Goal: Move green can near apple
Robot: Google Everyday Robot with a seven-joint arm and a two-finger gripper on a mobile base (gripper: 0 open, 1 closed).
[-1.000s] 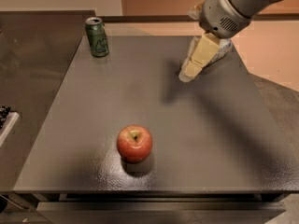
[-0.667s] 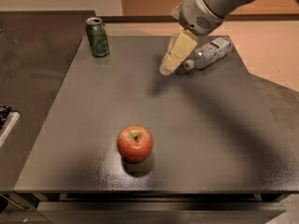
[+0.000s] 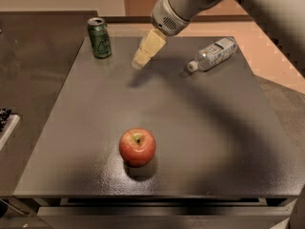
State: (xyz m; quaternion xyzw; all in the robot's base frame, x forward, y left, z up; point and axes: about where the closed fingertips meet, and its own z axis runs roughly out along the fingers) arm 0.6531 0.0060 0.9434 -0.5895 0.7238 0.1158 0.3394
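Leftward over the last second with the gripper [image 3: 139,62], off from in front of the clear plastic bottle [image 3: 213,54] and across toward the green can [image 3: 99,37]. Now hanging over the far part of the dark grey table [image 3: 214,142], pale tip slanting down and to the left, just right of the can yet clear of it. No telling from this angle whether open or closed; nothing seen in its hold. Throws a soft shadow on the tabletop below.

At the far left corner of the table, the green can, upright, silver top up, pale markings on its side — same spot as a second ago. Near the front edge, a little left of middle, the red apple [image 3: 137,147], stem dimple up with a yellowish patch around it, well apart from the can, unmoved as well. At the far right, the bottle on its side, white cap pointing toward the middle of the table, label up. Reaching in from the top right, the arm [image 3: 190,4] — pale grey, with a vented collar just above the gripper. Along the left side of the table, a darker counter [image 3: 33,80].
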